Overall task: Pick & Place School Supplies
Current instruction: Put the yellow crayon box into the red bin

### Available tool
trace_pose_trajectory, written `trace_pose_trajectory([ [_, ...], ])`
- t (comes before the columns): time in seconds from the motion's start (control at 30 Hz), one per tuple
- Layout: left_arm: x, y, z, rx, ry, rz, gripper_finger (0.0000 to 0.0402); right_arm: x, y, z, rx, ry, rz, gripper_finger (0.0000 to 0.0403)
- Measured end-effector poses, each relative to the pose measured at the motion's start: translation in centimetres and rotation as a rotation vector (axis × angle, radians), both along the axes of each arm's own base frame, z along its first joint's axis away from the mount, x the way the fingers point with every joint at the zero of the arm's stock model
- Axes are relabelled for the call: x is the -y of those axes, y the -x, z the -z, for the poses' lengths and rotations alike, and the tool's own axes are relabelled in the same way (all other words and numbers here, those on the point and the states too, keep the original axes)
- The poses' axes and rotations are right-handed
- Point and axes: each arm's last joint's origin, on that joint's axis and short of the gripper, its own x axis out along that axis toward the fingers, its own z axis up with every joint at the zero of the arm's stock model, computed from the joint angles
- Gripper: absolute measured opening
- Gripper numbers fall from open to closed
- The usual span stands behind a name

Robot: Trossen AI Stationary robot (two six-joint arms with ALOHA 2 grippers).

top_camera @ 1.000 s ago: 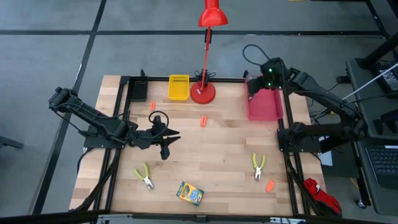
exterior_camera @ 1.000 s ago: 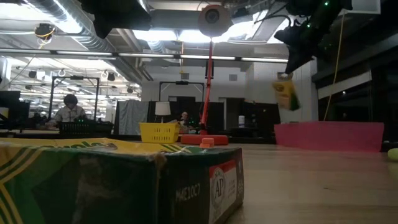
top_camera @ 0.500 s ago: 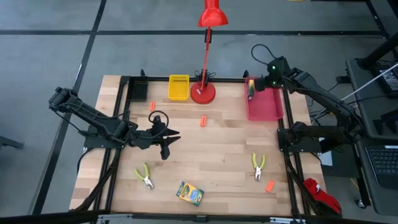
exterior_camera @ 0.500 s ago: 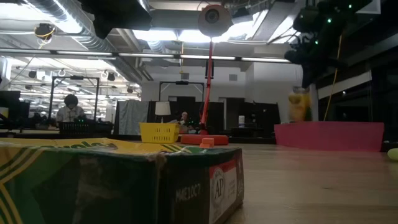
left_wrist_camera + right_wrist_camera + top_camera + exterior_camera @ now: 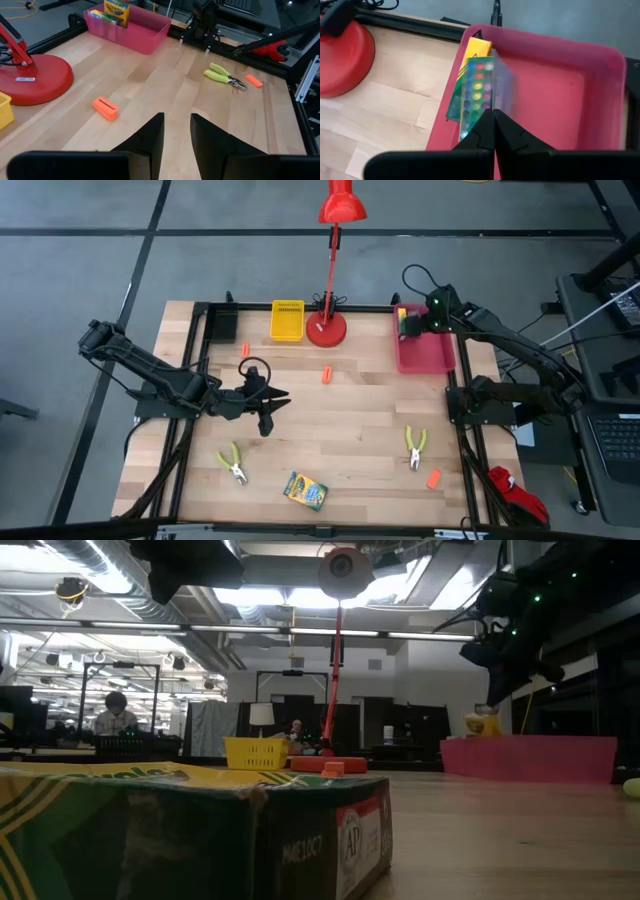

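Observation:
My right gripper [image 5: 410, 326] is shut on a yellow-and-green crayon box [image 5: 476, 82] at the far left corner of the pink tray [image 5: 432, 354]. In the low view the box [image 5: 482, 724] shows just above the tray's wall [image 5: 530, 758]. My left gripper [image 5: 176, 131] hovers open over the table's left middle [image 5: 268, 406], with nothing between its fingers. Lying flat on the table are another crayon box [image 5: 305, 491], two green-handled pliers [image 5: 232, 463] [image 5: 415, 448] and three orange pieces [image 5: 326, 374] [image 5: 245, 350] [image 5: 433, 478]. My right gripper pinches the crayon box by its near, upper end [image 5: 485, 114] between the two fingers. The fingers slant down from above and lie along the box. The box points down, tilted, into the tray's corner beside the left wall; whether its lower end touches the tray's floor I cannot tell.
A red desk lamp's base [image 5: 326, 330] stands at the far middle, between a yellow tray [image 5: 287, 320] and the pink tray. A black tray [image 5: 222, 326] sits at the far left. The bare table middle [image 5: 350, 415] lies between the arms.
My right gripper has come down over the pink tray's far left corner, staying shut on the crayon box. The box, which hung well above the tray, now sits low at the tray's rim.

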Motion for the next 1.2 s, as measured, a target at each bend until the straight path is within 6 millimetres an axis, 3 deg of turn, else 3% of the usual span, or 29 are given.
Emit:
trace_pose_trajectory([
  [0.2, 0.0, 0.0, 0.0, 0.002, 0.008, -0.003, 0.0090, 0.2, -0.2, -0.2, 0.026, 0.034, -0.010, 0.0004],
  [0.63, 0.0, 0.0, 0.0, 0.002, 0.009, -0.003, 0.0090, 0.4, -0.4, -0.5, 0.073, 0.052, -0.024, 0.0062],
  [0.87, 0.0, 0.0, 0.0, 0.003, 0.013, -0.005, 0.0090, -0.1, -0.1, -1.8, 0.152, 0.106, -0.029, 0.0065],
  [1.03, 0.0, 0.0, 0.0, 0.004, 0.015, -0.005, 0.0090, -2.1, -0.6, -2.9, 0.330, 0.016, -0.189, 0.0053],
  [1.2, 0.0, 0.0, 0.1, -0.002, 0.015, -0.004, 0.0090, -6.2, -2.8, -4.1, 0.511, -0.126, -0.524, 0.0042],
])
